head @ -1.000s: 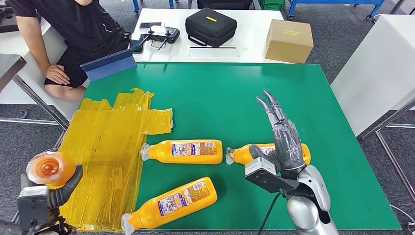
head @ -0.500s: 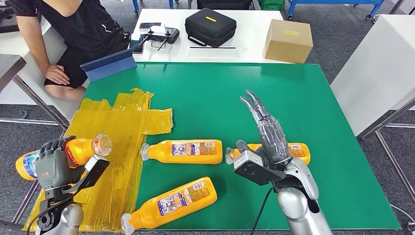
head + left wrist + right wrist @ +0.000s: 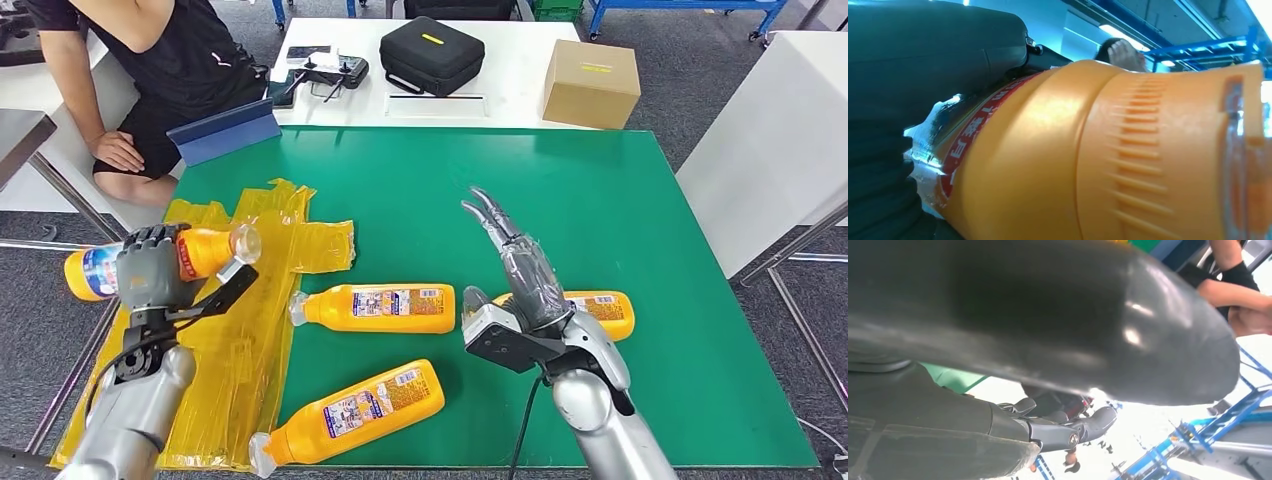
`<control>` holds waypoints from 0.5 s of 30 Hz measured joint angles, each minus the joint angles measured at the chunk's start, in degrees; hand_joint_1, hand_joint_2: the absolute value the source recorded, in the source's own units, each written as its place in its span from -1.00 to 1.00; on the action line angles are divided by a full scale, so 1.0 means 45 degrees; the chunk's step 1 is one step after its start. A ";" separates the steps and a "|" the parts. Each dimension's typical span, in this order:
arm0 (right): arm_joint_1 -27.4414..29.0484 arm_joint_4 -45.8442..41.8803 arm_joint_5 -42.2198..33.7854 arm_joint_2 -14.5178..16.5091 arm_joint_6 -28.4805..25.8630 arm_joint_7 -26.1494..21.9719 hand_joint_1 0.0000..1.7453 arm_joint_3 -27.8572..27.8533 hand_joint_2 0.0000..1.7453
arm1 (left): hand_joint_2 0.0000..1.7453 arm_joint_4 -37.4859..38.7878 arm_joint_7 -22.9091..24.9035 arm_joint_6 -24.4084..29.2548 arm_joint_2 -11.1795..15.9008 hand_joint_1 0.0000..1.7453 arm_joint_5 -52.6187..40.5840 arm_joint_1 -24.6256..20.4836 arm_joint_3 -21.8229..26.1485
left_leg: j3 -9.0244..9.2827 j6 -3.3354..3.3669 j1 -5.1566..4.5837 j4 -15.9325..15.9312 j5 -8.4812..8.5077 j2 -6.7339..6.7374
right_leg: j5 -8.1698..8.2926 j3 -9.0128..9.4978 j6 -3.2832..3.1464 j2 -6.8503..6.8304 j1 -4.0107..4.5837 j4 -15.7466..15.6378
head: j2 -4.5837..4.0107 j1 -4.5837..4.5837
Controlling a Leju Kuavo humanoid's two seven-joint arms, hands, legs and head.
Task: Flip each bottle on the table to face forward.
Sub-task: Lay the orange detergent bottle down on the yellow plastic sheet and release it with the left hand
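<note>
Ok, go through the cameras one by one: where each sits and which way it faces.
Head view: high on the body, looking forward and down at the green table; both arms show, the left hand gripping a bottle, the right hand with fingers extended above the table.
Left wrist view: behind the left hand, facing the held bottle up close.
Right wrist view: behind the right hand, looking upward along its fingers.
Shared: the held bottle shows in the head and left wrist views.

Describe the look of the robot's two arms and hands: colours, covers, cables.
Both arms are silver metal. The left hand is dark grey with jointed fingers; a black cable runs down its forearm. The right hand has a grey ribbed cover, dark slim fingers and a black box at the wrist, with a black cable hanging below.
</note>
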 joint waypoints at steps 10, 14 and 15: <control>-0.0127 0.0170 -0.0039 -0.0156 0.0061 0.0208 -1.00 0.0440 -1.00 | 1.00 0.3497 0.0658 -0.0107 -0.0383 1.00 -0.0724 -0.2441 -0.0780 | -0.0017 0.0002 -0.0002 0.0007 0.0003 0.0007 | 0.0001 -0.0015 0.0002 0.0003 -0.0001 0.0000 | 0.0000 -0.0004; -0.0176 0.0228 0.0028 -0.0228 0.0202 0.0225 -1.00 0.0491 -1.00 | 1.00 0.4147 0.0641 -0.0231 -0.0740 1.00 -0.0654 -0.2784 -0.0891 | -0.0029 0.0002 -0.0002 0.0007 0.0003 0.0008 | 0.0002 -0.0025 0.0002 0.0004 -0.0002 -0.0001 | 0.0000 -0.0002; -0.0209 0.0267 0.0036 -0.0250 0.0263 0.0225 -1.00 0.0514 -1.00 | 1.00 0.4264 0.0613 -0.0262 -0.0828 1.00 -0.0622 -0.2828 -0.0910 | -0.0032 0.0002 -0.0002 0.0007 0.0003 0.0011 | 0.0002 -0.0027 0.0003 0.0005 -0.0002 -0.0001 | 0.0000 -0.0002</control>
